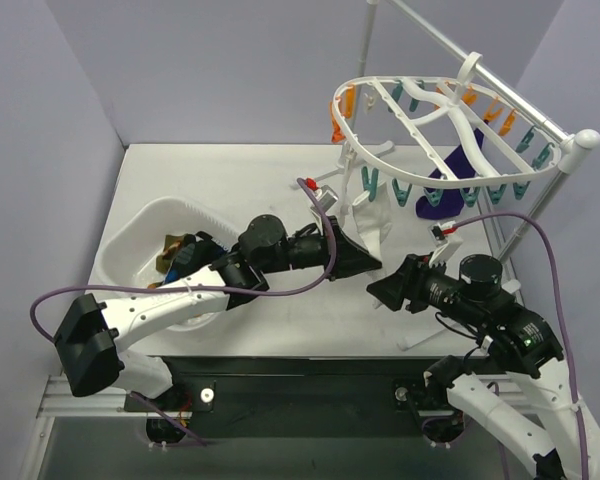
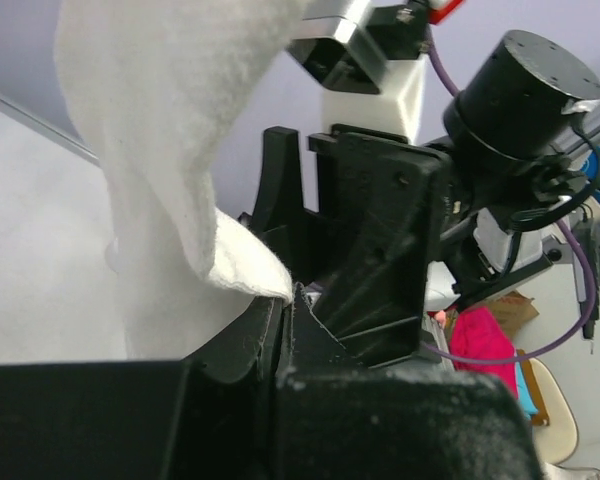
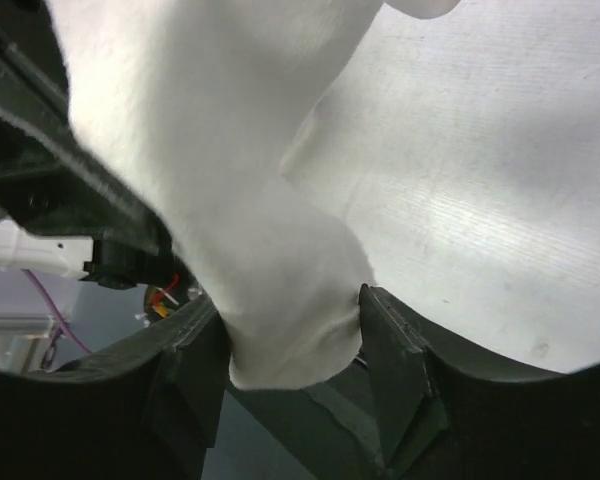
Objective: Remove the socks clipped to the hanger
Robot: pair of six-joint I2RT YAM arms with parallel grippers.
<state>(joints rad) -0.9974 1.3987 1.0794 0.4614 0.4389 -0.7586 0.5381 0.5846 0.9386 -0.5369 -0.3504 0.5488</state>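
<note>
The white oval hanger (image 1: pixel 352 143) with teal and orange clips hangs at the back right. A dark purple sock (image 1: pixel 448 188) and a white sock (image 1: pixel 372 222) hang from it. My left gripper (image 1: pixel 370 263) is at the white sock's lower end. In the left wrist view it (image 2: pixel 288 300) is shut, pinching the edge of the white sock (image 2: pixel 170 150). My right gripper (image 1: pixel 378 290) is just below and to the right. In the right wrist view its jaws (image 3: pixel 292 350) are closing on the white sock's (image 3: pixel 260 230) bulky end.
A white tub (image 1: pixel 130 235) at the left holds several dark and brown socks (image 1: pixel 175 250). A white pole and rail (image 1: pixel 500 85) carry the hanger at the right. A white foot of the hanger's stand lies at the table's front edge under the right arm.
</note>
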